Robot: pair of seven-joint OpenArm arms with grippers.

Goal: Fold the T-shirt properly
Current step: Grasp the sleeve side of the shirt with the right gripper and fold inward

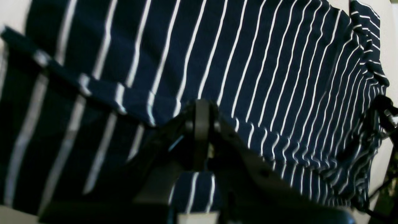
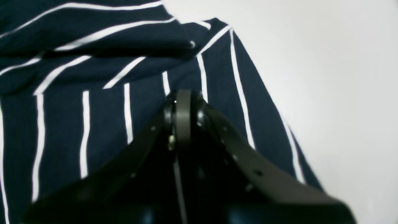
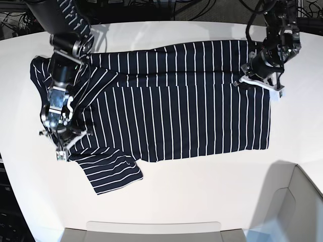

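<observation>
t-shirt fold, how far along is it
Early. Done: one lengthwise fold looks begun, with a fabric edge lying across the shirt body. In hand: both tools are shut on fabric, the left tool at the hem end, the right tool near the shoulder. Left: the sleeve is spread out, and the final folds remain.

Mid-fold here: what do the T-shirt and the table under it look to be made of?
T-shirt: soft knit fabric, likely cotton jersey, matte navy with thin white stripes; it wrinkles and bunches near the sleeve.
Table: smooth, hard white surface, perhaps laminate or painted board; slight sheen and soft shadows, no visible grain. The exact material is unclear.
</observation>
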